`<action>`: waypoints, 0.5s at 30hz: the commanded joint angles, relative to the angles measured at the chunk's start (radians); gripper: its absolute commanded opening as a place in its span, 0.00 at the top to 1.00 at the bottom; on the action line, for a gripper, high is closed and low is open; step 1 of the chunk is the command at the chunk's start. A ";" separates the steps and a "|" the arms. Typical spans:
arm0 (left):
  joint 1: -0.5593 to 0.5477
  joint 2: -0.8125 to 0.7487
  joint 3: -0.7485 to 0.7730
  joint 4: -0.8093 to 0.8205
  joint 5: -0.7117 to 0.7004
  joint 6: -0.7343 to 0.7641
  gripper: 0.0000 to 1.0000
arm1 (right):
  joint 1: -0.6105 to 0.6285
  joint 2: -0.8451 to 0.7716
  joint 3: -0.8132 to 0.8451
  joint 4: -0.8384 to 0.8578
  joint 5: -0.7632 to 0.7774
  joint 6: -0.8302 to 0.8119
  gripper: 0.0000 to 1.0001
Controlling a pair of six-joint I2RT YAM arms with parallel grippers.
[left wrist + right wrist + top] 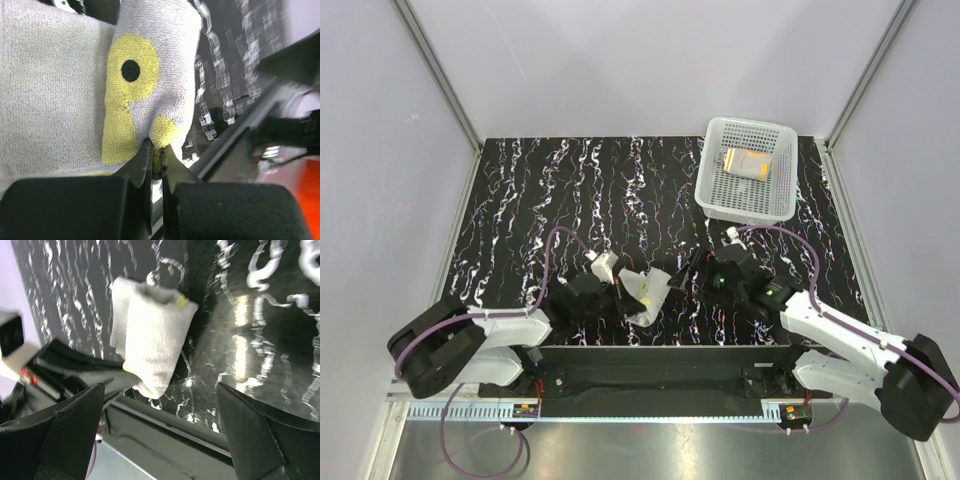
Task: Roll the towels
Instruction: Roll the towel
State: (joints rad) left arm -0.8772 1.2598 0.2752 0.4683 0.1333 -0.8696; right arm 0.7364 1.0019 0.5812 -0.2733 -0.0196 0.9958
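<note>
Up front: L end effector [156, 150] pinching yellow towel [150, 75] edge; R end effector [160, 390] wide open, empty.

orange towel [750, 162]: small folded bundle, lying inside basket [740, 210], far right | yellow towel [645, 292]: grey-white reverse outward, loosely folded over, near centre

Nothing legible here, no words, numbers or brand marks in any view. The yellow towel [150, 75] shows just a yellow patch with a black dot, and the worktop [520, 200] carries white streaks only, not writing.
</note>
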 commanded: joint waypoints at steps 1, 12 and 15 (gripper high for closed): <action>0.076 0.059 -0.067 0.292 0.218 -0.170 1.00 | -0.006 0.053 -0.038 0.224 -0.115 0.033 0.00; 0.237 0.217 -0.185 0.768 0.382 -0.480 1.00 | -0.003 0.240 -0.112 0.575 -0.168 0.075 0.02; 0.270 0.243 -0.218 0.831 0.376 -0.528 1.00 | -0.002 0.296 -0.141 0.657 -0.180 0.095 0.03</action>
State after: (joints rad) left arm -0.6342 1.4830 0.0902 1.0870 0.4664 -1.3014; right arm 0.7364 1.2507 0.4648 0.2222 -0.1696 1.0607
